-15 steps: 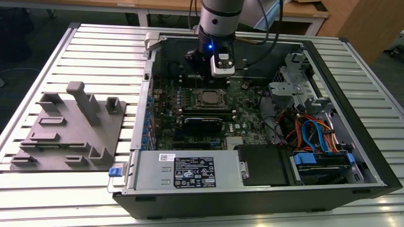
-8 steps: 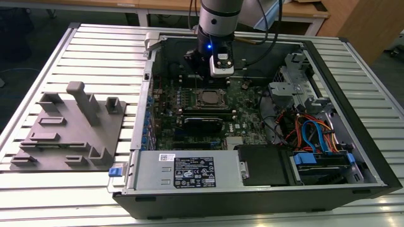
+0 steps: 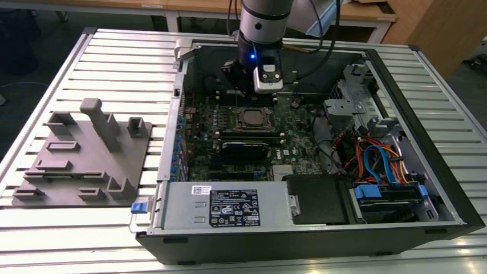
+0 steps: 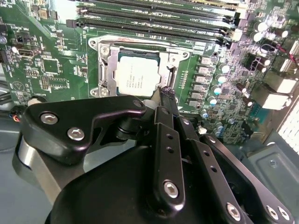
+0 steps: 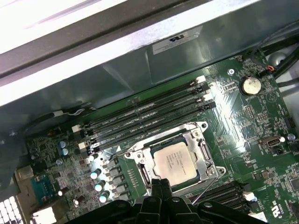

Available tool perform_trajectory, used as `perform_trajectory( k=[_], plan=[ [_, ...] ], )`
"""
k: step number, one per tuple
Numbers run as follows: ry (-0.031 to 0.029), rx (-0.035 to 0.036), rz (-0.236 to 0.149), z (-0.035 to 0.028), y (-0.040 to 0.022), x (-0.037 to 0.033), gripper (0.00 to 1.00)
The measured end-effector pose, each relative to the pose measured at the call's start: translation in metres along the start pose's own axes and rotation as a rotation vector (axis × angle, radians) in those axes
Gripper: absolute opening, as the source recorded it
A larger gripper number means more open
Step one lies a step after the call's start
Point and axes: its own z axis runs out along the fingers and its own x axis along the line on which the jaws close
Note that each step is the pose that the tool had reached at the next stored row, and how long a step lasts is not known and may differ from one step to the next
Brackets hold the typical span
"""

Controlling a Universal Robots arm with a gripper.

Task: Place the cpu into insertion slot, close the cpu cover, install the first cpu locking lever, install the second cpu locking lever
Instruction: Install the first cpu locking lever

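step: likely seating a locking lever | jaws: pinched together, empty | cpu: small silvery-grey square chip (image 5: 175, 161) lies in the black-and-silver square insertion slot (image 5: 202, 126) mid green circuit board (image 5: 233, 121), thin silver frame cover (image 4: 111, 70) flat over it, just beyond the fingertips (image 4: 167, 100) | do: sweep thin wire lever (image 5: 205, 189) low under its hook, clear of the chip

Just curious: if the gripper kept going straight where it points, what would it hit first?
The gripper would probably meet the cpu cover first, at its edge beside the cpu; depth is unclear.
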Motion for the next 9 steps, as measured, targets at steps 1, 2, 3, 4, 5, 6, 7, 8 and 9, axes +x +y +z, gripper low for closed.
perform_trajectory(
  k=[1, 2, 3, 4, 5, 6, 7, 8, 9],
  plan=[
    [0.0005, 0.0008, -0.017, 0.0000, 0.0000, 0.0000, 0.11],
    [0.0010, 0.0017, -0.033, 0.0000, 0.0000, 0.0000, 0.11],
    [0.0014, 0.0024, -0.047, 0.0000, 0.0000, -0.0001, 0.11],
    [0.0018, 0.0031, -0.061, 0.0001, 0.0000, 0.0000, 0.11],
    [0.0021, 0.0037, -0.069, 0.0001, 0.0000, 0.0001, 0.11],
    [0.0017, 0.0034, -0.072, 0.0003, -0.0004, 0.0011, 0.11],
    [0.0001, 0.0030, -0.073, 0.0005, -0.0011, 0.0028, 0.11],
    [-0.0022, 0.0022, -0.073, 0.0007, -0.0020, 0.0050, 0.11],
    [-0.0051, 0.0012, -0.073, 0.0009, -0.0029, 0.0074, 0.11]
  ],
)
